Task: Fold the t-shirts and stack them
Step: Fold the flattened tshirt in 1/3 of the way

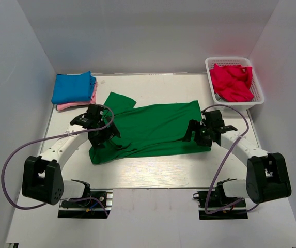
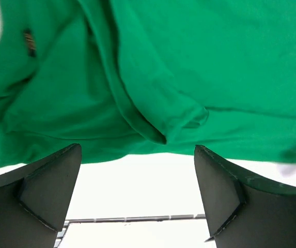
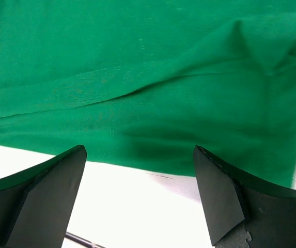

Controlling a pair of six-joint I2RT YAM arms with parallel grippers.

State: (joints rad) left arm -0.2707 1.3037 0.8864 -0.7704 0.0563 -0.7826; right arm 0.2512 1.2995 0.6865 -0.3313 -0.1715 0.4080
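A large dark green t-shirt [image 1: 153,129] lies spread across the middle of the table, one sleeve pointing to the back left. My left gripper [image 1: 100,135] hovers over its left end, jaws wide open; in the left wrist view the shirt's near hem [image 2: 153,129] lies just beyond the empty fingers [image 2: 49,186]. My right gripper [image 1: 198,135] stands open at the shirt's right end, with the green hem [image 3: 153,150] just ahead of its fingers [image 3: 217,191]. A folded blue t-shirt [image 1: 73,87] lies on a pink one [image 1: 70,105] at the back left. A red t-shirt [image 1: 231,81] fills the basket.
The white lattice basket [image 1: 234,104] stands at the back right corner. White walls enclose the table on three sides. Purple cables loop out from both arms. The arm bases sit at the near edge.
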